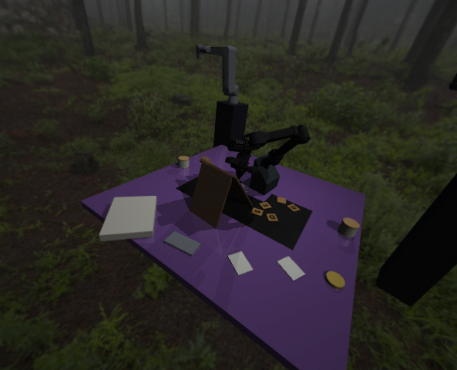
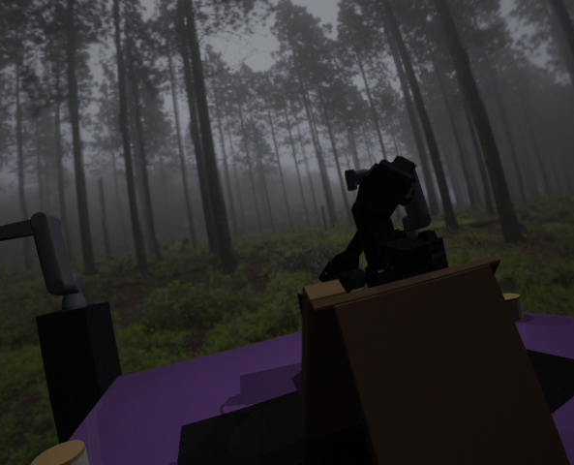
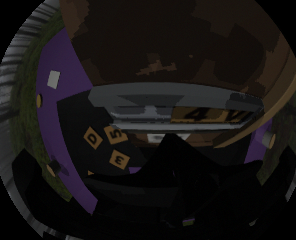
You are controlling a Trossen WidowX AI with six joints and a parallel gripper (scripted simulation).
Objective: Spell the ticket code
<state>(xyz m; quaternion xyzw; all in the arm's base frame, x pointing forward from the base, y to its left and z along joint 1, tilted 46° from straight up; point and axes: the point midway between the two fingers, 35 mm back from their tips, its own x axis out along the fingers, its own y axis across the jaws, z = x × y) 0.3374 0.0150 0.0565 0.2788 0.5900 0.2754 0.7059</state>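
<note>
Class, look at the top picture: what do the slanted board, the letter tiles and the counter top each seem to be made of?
Slanted board: probably wood, with a flat brown matt face.
Letter tiles: perhaps light wood or card, tan squares with dark letters; the look leaves it open.
Counter top: a smooth, glossy purple surface, possibly laminate or painted, since faint reflections show on it.

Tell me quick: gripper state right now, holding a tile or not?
Gripper: jaws closed, holding nothing; it sits by the board, with loose letter tiles on the black mat.
</note>
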